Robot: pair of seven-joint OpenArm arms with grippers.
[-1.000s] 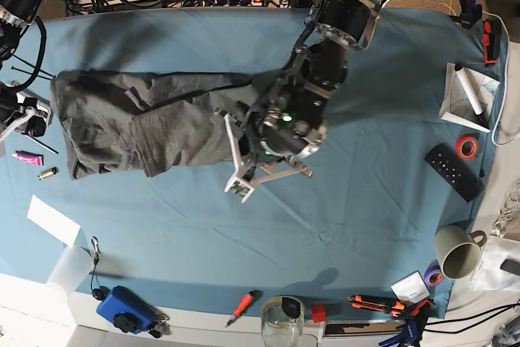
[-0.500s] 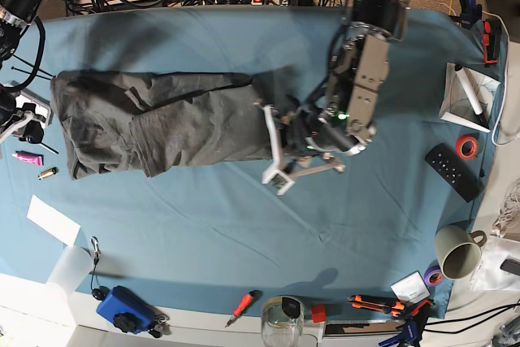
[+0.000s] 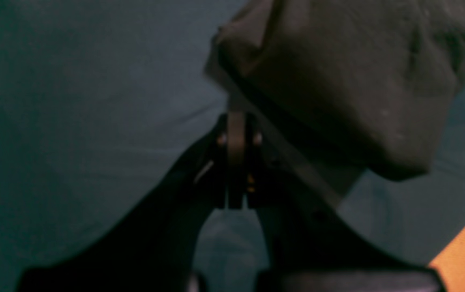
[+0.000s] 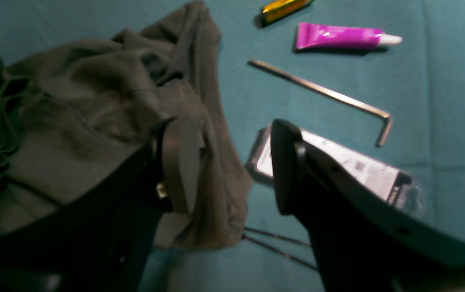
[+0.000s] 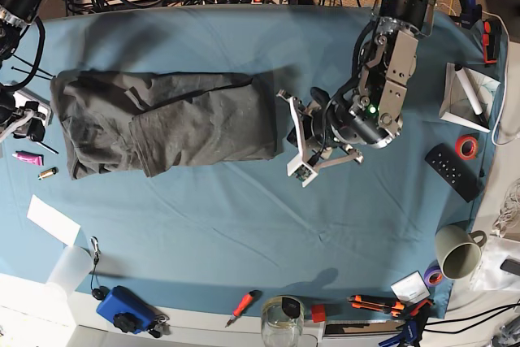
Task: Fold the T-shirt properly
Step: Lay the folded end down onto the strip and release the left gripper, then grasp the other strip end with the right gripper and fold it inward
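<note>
T-shirt (image 5: 162, 123) lying as a long, wrinkled band on the table (image 5: 244, 225), final folds pending; left claw (image 5: 296, 140) closed and empty, right claw (image 4: 228, 170) open.

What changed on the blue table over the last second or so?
The left tool slid off the wrinkled dark charcoal-grey cotton T-shirt toward the cloth's bare middle, closed and no longer over the fabric. The right tool opened beside the shirt's edge. The shirt, pink tube and metal hex key stayed put.
</note>
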